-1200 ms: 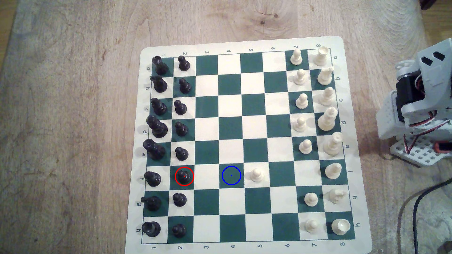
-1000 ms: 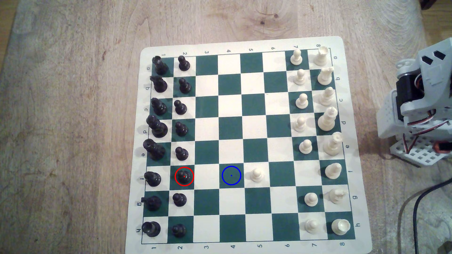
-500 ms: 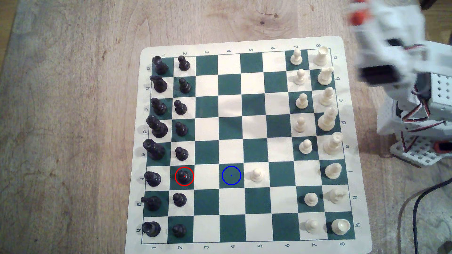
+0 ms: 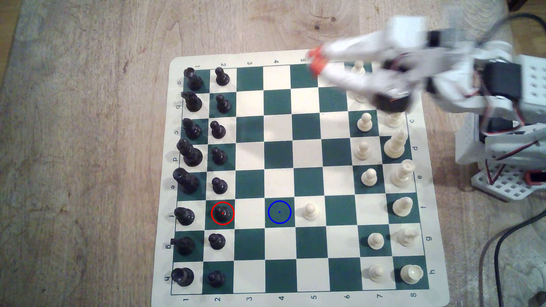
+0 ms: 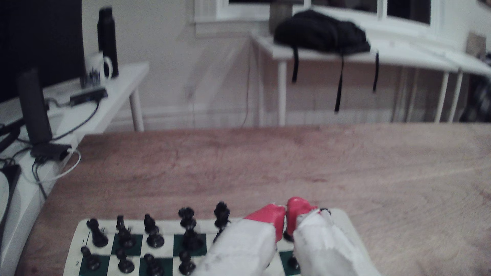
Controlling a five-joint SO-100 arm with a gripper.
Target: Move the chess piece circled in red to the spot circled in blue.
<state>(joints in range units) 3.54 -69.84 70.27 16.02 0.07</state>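
The arm is stretched out over the far corner of the chessboard (image 4: 206, 295), coming in from the exterior view's right, and it's motion-blurred there. The tool (image 4: 316, 60) has red tips, and in the exterior view they sit above the board's edge near the column marked 5. In the wrist view the tool (image 5: 286, 218) has its 2 red tips pressed together with nothing between them, pointing out over the rows of black pieces.

The black pawn circled in red (image 4: 222, 213) stands upright on its green square in row f, column 2, well apart from the tool. It's in line with the other black pawns, between 2 of them. The spot circled in blue (image 4: 279, 212) is a green square in the same row, 2 squares toward the exterior view's right, with nothing on it. A cream pawn (image 4: 310, 211) stands on the square just beside that ring. Everything rests on a wooden desk (image 4: 88, 147).
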